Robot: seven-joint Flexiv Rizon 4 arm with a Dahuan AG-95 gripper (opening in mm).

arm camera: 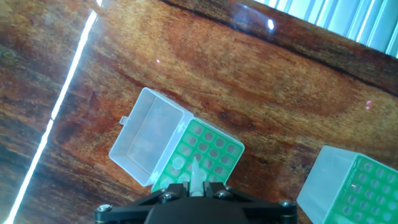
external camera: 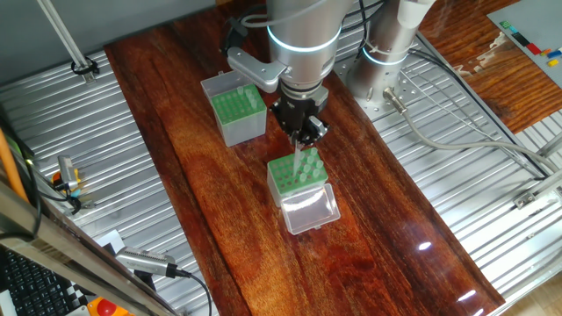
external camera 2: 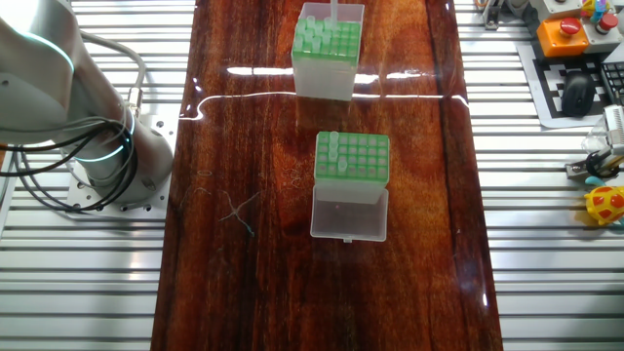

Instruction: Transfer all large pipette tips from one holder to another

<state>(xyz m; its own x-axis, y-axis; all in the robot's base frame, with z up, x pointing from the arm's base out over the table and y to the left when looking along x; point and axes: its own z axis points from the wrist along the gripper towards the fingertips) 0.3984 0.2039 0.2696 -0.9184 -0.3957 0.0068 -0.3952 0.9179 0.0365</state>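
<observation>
- A dark red-brown wooden table (external camera: pixel 219 219) runs between ribbed metal panels (external camera 2: pixel 556 273); no brand, label or writing is readable on the boxes.
- The clear-sided holder (external camera: pixel 300 184) sits mid-table, its lid (arm camera: pixel 149 143) folded open flat (tips stand along one edge of its green grid).
- The grey-sided holder (external camera: pixel 235 110) stands well apart, nearer the arm's base (external camera 2: pixel 107 166), with several large pipette tips (external camera 2: pixel 314 37) seated in it.
- The gripper (external camera: pixel 301 132) hangs just above the clear-sided holder, fingers narrowed on a single pale tip (arm camera: pixel 195 177), whose point aims down at the grid.
</observation>
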